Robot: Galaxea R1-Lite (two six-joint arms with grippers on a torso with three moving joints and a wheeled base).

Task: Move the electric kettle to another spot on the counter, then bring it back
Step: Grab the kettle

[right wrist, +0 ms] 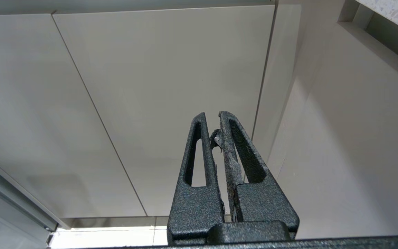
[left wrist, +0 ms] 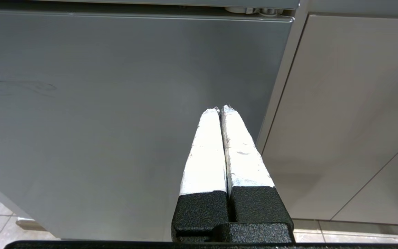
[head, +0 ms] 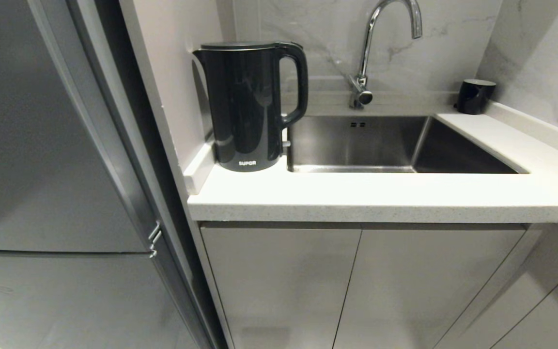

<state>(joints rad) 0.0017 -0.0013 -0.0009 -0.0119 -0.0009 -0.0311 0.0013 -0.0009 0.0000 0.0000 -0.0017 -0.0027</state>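
The electric kettle stands upright on the bench, just left of the sink, its handle turned toward the sink and its back tucked against the side wall panel. Behind the sink rises the tap, and off at the sink's far right corner sits a small black cup. Neither arm shows from the head. The left gripper hangs low, below the sink by the look of it, fingers pressed together on nothing, facing a grey door. The right gripper faces the pale cabinet doors, fingers closed and empty.
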